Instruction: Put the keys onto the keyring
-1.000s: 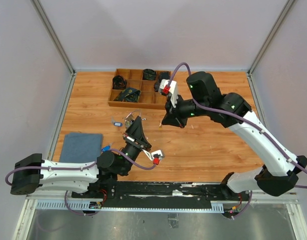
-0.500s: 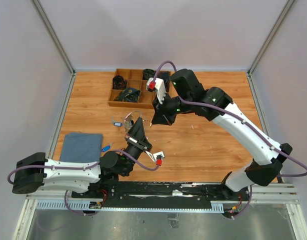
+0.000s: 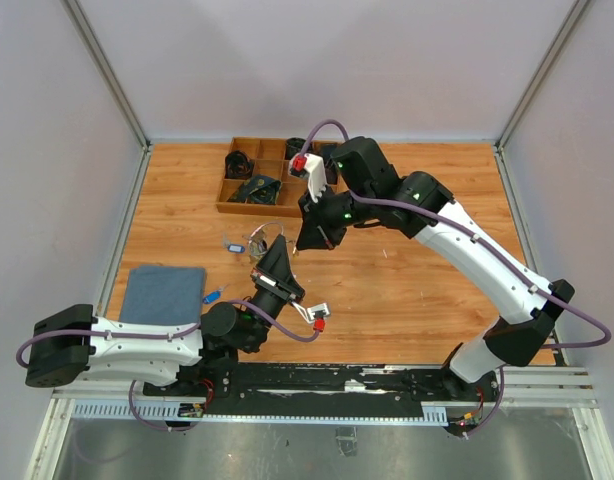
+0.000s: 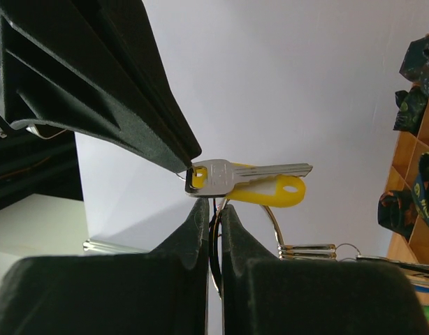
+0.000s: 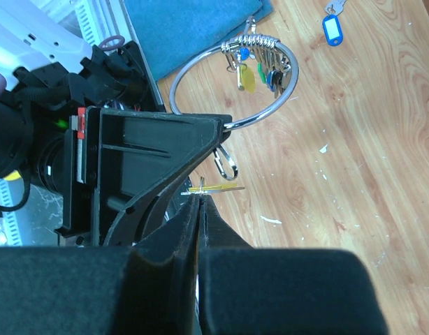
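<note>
**Student:** Where is the open room?

**Tutor:** The table (image 3: 417, 290) is lying bare toward three o'clock. The wooden tray (image 3: 232, 209) is bounding twelve o'clock, and the blue cloth (image 3: 162, 293) is bounding eight o'clock.

**Student:** And the grippers?

**Tutor:** The left gripper (image 4: 213, 209) is clenching the keyring (image 5: 263, 116) by its wire, apparently steadying it as a fixed target. The right gripper (image 5: 200, 202), pinched tight, is grasping the yellow-headed key (image 4: 270, 190) by its end. It is holding that key just above the left fingertips, probably to thread its hole onto the wire.

**Student:** The remaining keys?

**Tutor:** The other keys (image 5: 260, 66) are hanging bunched at nine o'clock on the ring, well apart from the grip.
</note>
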Available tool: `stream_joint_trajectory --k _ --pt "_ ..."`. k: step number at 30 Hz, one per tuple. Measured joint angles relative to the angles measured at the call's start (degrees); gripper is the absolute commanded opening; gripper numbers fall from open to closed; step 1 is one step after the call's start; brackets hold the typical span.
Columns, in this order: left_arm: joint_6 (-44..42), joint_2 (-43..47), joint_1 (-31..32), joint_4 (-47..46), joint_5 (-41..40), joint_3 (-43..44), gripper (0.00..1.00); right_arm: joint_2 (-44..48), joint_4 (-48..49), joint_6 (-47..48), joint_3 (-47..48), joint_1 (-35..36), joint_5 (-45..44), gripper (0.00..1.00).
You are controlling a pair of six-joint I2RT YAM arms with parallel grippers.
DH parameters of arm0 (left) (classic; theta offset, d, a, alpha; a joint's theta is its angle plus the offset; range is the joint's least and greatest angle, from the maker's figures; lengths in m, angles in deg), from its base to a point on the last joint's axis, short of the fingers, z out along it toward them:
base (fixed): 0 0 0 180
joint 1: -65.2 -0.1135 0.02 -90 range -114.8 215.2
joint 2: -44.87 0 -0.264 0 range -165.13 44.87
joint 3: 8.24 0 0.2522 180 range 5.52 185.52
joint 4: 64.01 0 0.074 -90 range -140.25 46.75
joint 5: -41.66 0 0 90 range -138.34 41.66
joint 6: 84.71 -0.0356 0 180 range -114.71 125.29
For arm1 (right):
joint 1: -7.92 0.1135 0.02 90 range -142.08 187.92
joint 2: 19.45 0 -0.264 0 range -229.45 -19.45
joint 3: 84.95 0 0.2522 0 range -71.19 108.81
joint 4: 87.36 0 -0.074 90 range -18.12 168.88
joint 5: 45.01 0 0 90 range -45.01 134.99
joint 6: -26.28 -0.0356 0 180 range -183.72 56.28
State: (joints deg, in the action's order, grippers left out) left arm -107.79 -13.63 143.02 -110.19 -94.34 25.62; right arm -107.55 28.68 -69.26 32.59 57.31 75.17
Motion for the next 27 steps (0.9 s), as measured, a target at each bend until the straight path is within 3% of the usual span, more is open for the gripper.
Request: stream_joint_trajectory --k 27 --pt "-2.2 -1.0 0.0 -3.1 -0.3 -0.2 0.01 -1.6 2.8 -12.3 -0.2 0.0 -0.7 0.01"
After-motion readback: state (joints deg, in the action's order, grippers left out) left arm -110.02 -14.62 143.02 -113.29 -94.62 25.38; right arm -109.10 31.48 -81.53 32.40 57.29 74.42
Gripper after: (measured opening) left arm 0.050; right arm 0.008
